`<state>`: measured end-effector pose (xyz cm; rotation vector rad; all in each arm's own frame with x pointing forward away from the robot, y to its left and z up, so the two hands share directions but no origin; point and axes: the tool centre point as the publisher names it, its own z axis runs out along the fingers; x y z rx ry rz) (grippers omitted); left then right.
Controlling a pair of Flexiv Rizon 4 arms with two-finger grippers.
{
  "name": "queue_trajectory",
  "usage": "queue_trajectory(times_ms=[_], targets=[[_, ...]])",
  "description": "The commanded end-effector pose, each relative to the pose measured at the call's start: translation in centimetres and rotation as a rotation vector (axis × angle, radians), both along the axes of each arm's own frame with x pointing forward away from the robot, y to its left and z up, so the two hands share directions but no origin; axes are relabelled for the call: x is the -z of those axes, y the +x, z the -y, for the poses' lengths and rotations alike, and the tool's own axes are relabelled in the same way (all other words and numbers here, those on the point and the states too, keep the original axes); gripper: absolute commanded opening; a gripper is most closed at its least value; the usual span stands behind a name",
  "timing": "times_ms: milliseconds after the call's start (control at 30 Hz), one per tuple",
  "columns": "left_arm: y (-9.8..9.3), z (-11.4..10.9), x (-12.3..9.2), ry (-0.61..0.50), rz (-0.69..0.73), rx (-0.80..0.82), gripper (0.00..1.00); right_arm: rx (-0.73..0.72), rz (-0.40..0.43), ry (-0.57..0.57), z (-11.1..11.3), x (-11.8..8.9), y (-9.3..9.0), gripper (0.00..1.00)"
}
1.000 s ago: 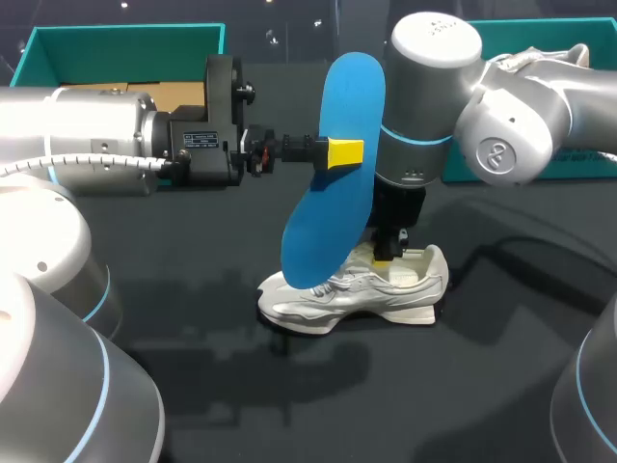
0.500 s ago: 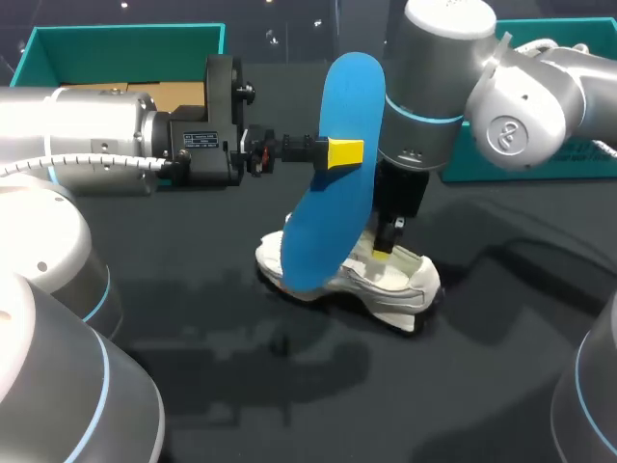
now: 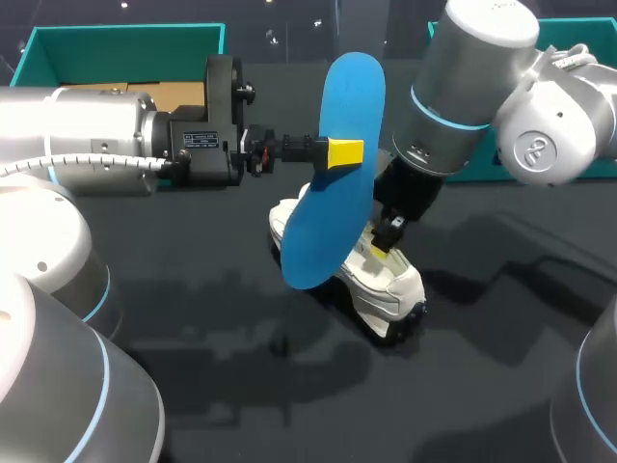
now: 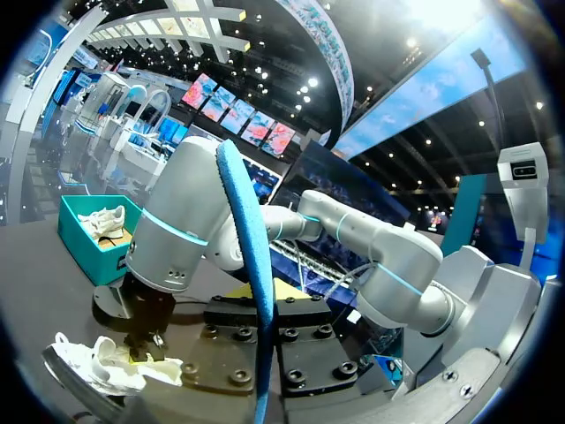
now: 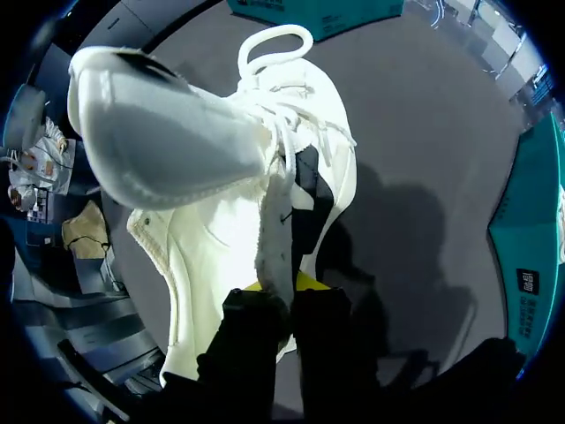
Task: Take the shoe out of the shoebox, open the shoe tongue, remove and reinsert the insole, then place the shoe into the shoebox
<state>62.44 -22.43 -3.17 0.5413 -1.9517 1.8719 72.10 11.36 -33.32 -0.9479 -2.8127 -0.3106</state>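
The blue insole (image 3: pixel 333 183) stands on edge in the air above the table, and my left gripper (image 3: pixel 345 151) is shut on its upper half. In the left wrist view the insole (image 4: pixel 252 265) shows edge-on straight ahead. Behind and below it the white shoe (image 3: pixel 390 280) is held a little above the black table, toe toward the back left and heel toward the front right. My right gripper (image 3: pixel 383 243) comes down into the shoe's opening. In the right wrist view that gripper (image 5: pixel 281 296) is shut on the shoe's (image 5: pixel 212 168) side wall, beside the loose laces.
A teal shoebox (image 3: pixel 125 40) with brown cardboard inside stands at the back left, behind my left arm. A second teal box (image 3: pixel 574 162) stands at the back right and holds another white shoe (image 3: pixel 569 56). My right arm (image 4: pixel 177 230) shows beyond the insole.
My right arm has lifted the shoe off the table and swung it round, toe to the back, heel to the front right. The left arm and insole have not moved.
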Motion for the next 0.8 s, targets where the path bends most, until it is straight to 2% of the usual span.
queue_trajectory(times_ms=[33, 133, 233, 367, 800], targets=[[0.0, 0.2, 0.1, -0.003, 0.0, -0.002, 0.0, 0.003, 0.008, 0.011, 0.3, 0.0, -0.3, 0.0], [0.0, 0.2, 0.1, -0.003, 0.0, -0.002, 0.0, 0.003, 0.008, 0.011, 0.3, 0.0, -0.3, 0.0], [0.0, 0.2, 0.1, -0.003, 0.0, -0.002, 0.0, 0.204, -0.06, 0.005, -0.4, 0.0, -0.5, 0.0], [0.0, 0.2, 0.1, -0.003, 0.0, -0.002, 0.0, 0.385, -0.072, 0.026, -1.2, -0.3, -0.9, 0.0], [0.0, 0.2, 0.1, -0.003, 0.0, -0.002, 0.0, 0.594, -0.072, 0.004, -3.3, -0.4, -1.9, 0.0]])
